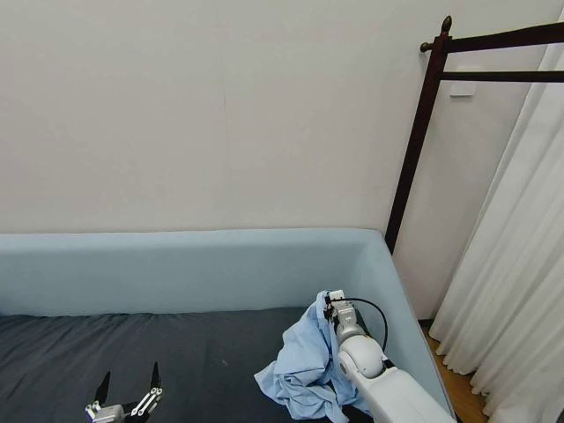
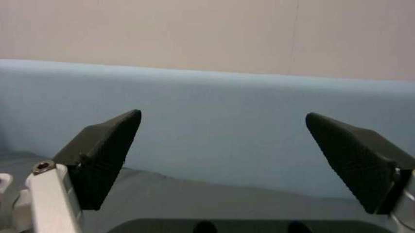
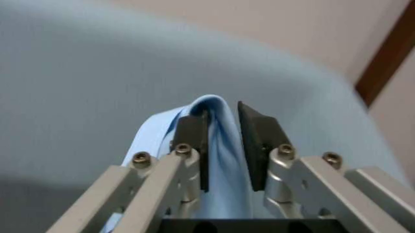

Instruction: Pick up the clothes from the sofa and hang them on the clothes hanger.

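A light blue garment hangs in folds above the dark seat at the sofa's right end. My right gripper is opening around its top fold, and in the right wrist view the cloth is loose between the two dark pads. My left gripper hovers low over the seat at the left with its fingers spread wide. In the left wrist view its black fingertips stand far apart, facing the sofa back with nothing between them. The dark wooden clothes rack rises behind the sofa's right end.
The sofa has a pale blue back and a dark grey seat. White curtains hang at the right beside the rack. A plain wall stands behind. Wooden floor shows right of the sofa.
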### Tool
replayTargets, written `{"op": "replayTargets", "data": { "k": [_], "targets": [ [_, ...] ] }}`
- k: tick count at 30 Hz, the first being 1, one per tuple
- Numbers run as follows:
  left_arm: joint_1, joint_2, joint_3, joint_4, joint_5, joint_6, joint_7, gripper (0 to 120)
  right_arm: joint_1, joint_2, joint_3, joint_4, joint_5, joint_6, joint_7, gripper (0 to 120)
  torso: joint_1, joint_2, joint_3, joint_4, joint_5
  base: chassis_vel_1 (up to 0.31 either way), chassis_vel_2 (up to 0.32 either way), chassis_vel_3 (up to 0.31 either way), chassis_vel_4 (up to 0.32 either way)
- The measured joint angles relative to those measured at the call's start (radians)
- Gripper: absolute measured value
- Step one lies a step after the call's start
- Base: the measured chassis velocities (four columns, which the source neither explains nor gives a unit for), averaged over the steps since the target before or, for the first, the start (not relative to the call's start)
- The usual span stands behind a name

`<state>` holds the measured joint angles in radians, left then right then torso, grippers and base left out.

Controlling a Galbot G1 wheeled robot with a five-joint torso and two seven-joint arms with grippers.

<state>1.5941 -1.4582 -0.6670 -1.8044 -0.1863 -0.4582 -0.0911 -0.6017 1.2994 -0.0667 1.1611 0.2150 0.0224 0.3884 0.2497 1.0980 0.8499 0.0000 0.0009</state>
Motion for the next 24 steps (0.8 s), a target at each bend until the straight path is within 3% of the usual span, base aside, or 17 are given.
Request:
{"op": "replayTargets", "data": {
  "k": [1, 3, 6, 8, 9, 12, 13, 17, 21, 24],
  "targets": [
    [0.0, 0.0, 0.0, 0.0, 0.0, 0.0, 0.0, 100, 0.0, 0.0, 0.0, 0.0, 0.0, 0.0, 0.0, 23, 0.0, 0.0, 0.0, 0.0, 0.0, 0.0, 0.0, 0.0, 0.0],
    [-0.004, -0.004, 0.005, 0.001, 0.003, 0.0, 0.0, 100, 0.013, 0.011, 0.007, -0.036, -0.126, 0.181, -0.059, 33, 0.0, 0.0, 0.0, -0.0001, 0.0, 0.0, 0.0, 0.0, 0.0],
    [-0.005, -0.006, 0.008, 0.001, 0.006, -0.001, 0.0, 100, 0.005, -0.004, -0.01, -0.019, -0.199, 0.2, -0.079, 41, 0.0, 0.0, 0.0, 0.0001, 0.0, 0.0, 0.0, 0.0, 0.0],
    [-0.003, -0.007, 0.01, 0.001, 0.008, -0.001, 0.0, 100, -0.03, -0.04, -0.037, 0.022, -0.288, 0.012, -0.041, 53, 0.0, 0.0, 0.0, -0.0002, 0.0, 0.0, 0.0, 0.0, 0.0],
    [-0.003, -0.007, 0.01, 0.001, 0.008, -0.001, 0.0, 100, -0.03, -0.04, -0.037, 0.022, -0.288, 0.012, -0.041, 53, 0.0, 0.0, 0.0, -0.0002, 0.0, 0.0, 0.0, 0.0, 0.0],
    [0.006, -0.002, 0.005, -0.005, 0.008, -0.004, 0.0, 100, -0.095, -0.075, -0.023, 0.087, -0.265, -0.271, -0.07, 68, 0.0, 0.0, 0.0, -0.001, 0.0002, 0.0, 0.0, 0.0, 0.0],
    [0.006, -0.002, 0.005, -0.005, 0.008, -0.004, 0.0, 100, -0.095, -0.075, -0.023, 0.087, -0.265, -0.271, -0.07, 68, 0.0, 0.0, 0.0, -0.001, 0.0002, 0.0, 0.0, 0.0, 0.0],
    [0.01, 0.005, -0.003, -0.005, 0.008, -0.009, 0.0, 100, -0.133, -0.104, -0.009, 0.152, -0.123, -0.328, -0.093, 81, 0.0, 0.0, 0.0, -0.0003, 0.0002, 0.0, 0.0, 0.0, 0.0],
    [0.013, 0.002, -0.001, -0.006, 0.009, -0.012, 0.0, 100, -0.194, -0.13, -0.026, 0.285, 0.213, -0.325, -0.068, 97, 0.0, 0.0, 0.0, -0.0003, 0.0001, 0.0, 0.0, 0.0, 0.0],
    [0.013, -0.002, 0.001, -0.006, 0.013, -0.014, 0.0, 100, -0.232, -0.122, -0.038, 0.325, 0.31, -0.329, -0.026, 100, 0.0, 0.0, 0.0, -0.0003, 0.0, 0.0, 0.0, 0.0, 0.0]
  ]
}}
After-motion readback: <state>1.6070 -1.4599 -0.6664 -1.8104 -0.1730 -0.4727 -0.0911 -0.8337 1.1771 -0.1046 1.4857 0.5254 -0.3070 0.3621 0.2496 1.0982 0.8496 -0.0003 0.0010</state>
